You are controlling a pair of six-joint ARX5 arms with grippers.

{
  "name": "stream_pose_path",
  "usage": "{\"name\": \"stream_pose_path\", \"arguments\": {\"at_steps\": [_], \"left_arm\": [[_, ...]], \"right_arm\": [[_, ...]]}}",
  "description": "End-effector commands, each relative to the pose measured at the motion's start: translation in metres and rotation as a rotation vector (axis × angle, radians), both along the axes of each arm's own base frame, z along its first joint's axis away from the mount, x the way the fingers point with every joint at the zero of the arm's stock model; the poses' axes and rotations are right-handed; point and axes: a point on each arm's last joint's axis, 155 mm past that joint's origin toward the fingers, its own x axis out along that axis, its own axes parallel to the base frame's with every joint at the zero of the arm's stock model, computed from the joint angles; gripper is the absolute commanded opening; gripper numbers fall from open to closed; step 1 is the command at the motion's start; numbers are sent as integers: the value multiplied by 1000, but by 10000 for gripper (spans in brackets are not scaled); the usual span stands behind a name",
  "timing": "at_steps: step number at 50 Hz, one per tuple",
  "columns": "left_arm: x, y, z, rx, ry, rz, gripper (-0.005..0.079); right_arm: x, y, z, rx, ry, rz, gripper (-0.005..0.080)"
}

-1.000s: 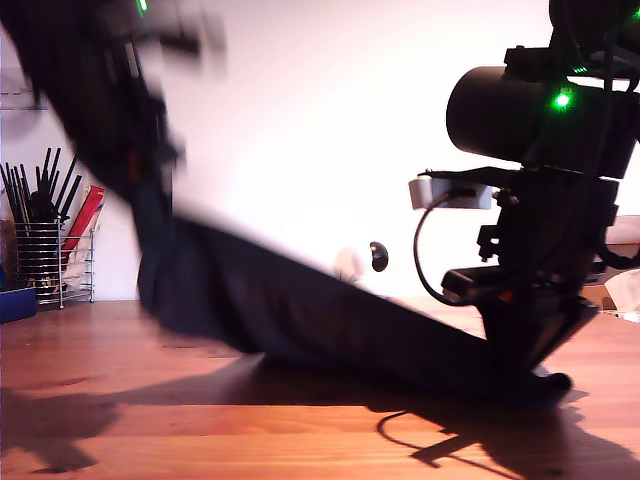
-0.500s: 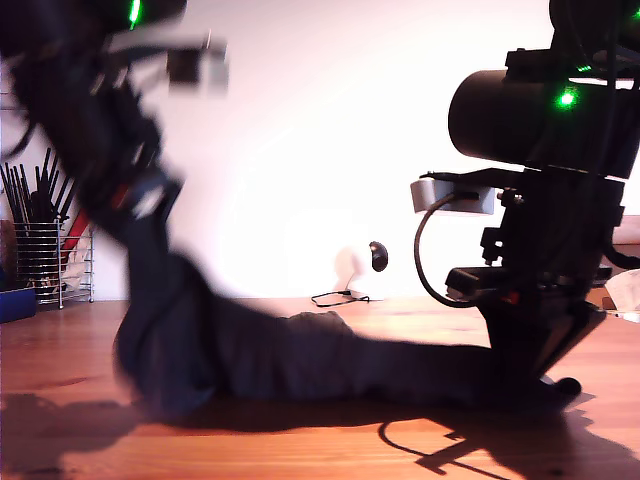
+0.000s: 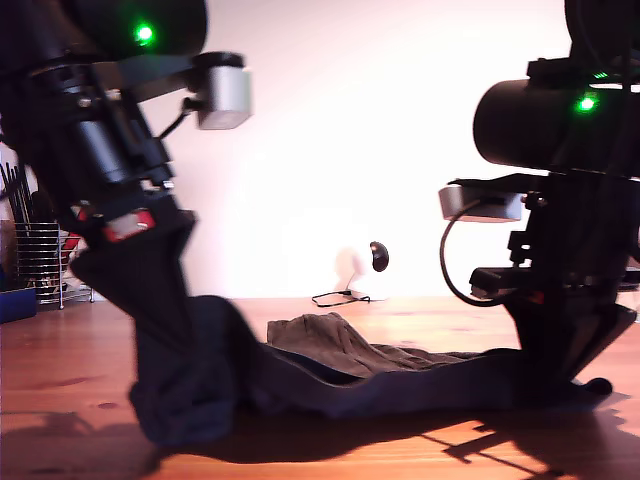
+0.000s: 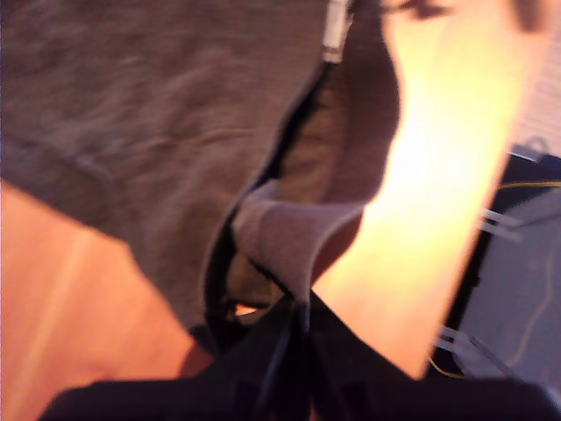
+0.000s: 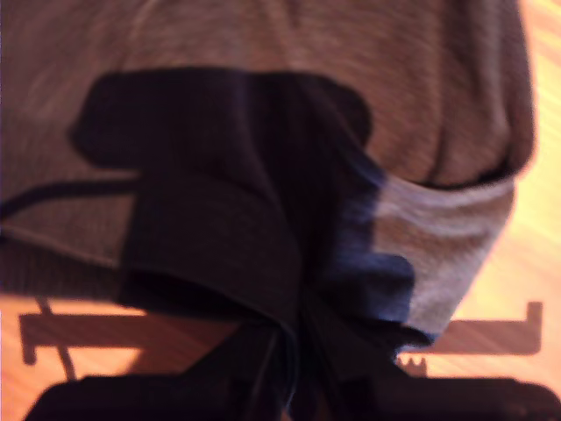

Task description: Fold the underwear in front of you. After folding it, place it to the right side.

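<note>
Underwear (image 3: 330,375), dark and bunched, lies stretched along wooden table (image 3: 400,450).

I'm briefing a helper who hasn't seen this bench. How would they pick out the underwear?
Look at the wooden table in the exterior view. Between the two black arms lies the underwear, a dark brown-black cloth. It is the only soft, crumpled thing there, with each end pinched in a gripper.

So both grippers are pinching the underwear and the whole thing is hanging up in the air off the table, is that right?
Not quite. Both grippers are pinching the underwear, but it is not hanging in the air: the exterior view shows most of it lying on the wooden table, with only the end at that view's left lifted. My first gripper and my second gripper each clamp fabric.
</note>
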Motion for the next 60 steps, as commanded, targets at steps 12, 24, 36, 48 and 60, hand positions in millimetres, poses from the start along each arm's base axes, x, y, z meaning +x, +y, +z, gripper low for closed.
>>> {"name": "stream_pose_path", "arguments": {"at_steps": [12,24,36,48,60], "left_arm": [[-9,31,-58,232,63,17,-22],[12,59,-58,322,-2,100,-22],[20,74,-56,390,-42,108,-22],[8,85,-58,440,3,98,-16],[6,67,-51,372,44,75,132]], "right_arm": [[-22,-23,-10,-79,88,-53,-13],[-25,-22,-11,-65,106,-90,-13],[-26,-16,-10,-22,123,-165,-13],[-43,-2,-10,53,211,-153,-12],[-51,11,-7,122,255,-135,157]]}}
